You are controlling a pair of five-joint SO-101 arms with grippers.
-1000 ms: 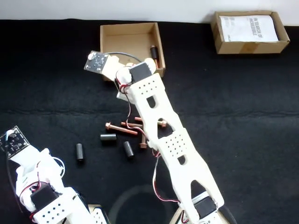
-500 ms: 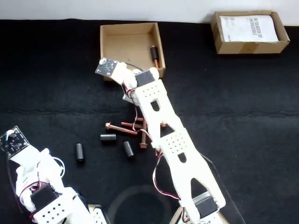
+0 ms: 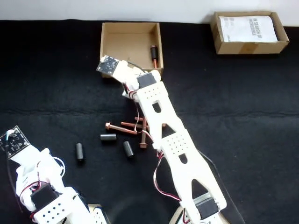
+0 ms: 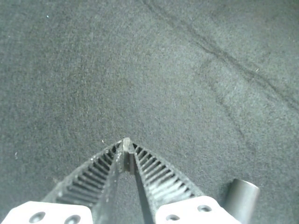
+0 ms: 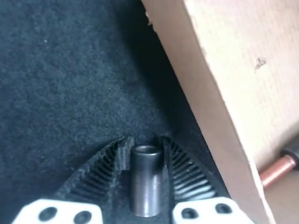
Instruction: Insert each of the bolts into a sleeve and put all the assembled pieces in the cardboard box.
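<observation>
In the right wrist view my right gripper (image 5: 144, 140) is shut on a dark sleeve (image 5: 146, 179), held just outside the wall of the cardboard box (image 5: 224, 93). A copper bolt (image 5: 275, 170) lies inside that box. From above, the right arm reaches to the front edge of the cardboard box (image 3: 106, 44), which holds one assembled piece (image 3: 153, 55). Several copper bolts (image 3: 122, 128) and three sleeves (image 3: 108, 137) (image 3: 128, 149) (image 3: 80, 151) lie on the black cloth. My left gripper (image 4: 126, 144) is shut and empty above the cloth, with a sleeve (image 4: 243, 196) beside it.
A second cardboard box (image 3: 247, 46) with a printed sheet in it stands at the back right. The left arm (image 3: 28, 172) is at the near left corner. Black cloth covers the table.
The right arm's wrist has swung to the right, closer to the front wall of the cardboard box. The left arm has not moved.
</observation>
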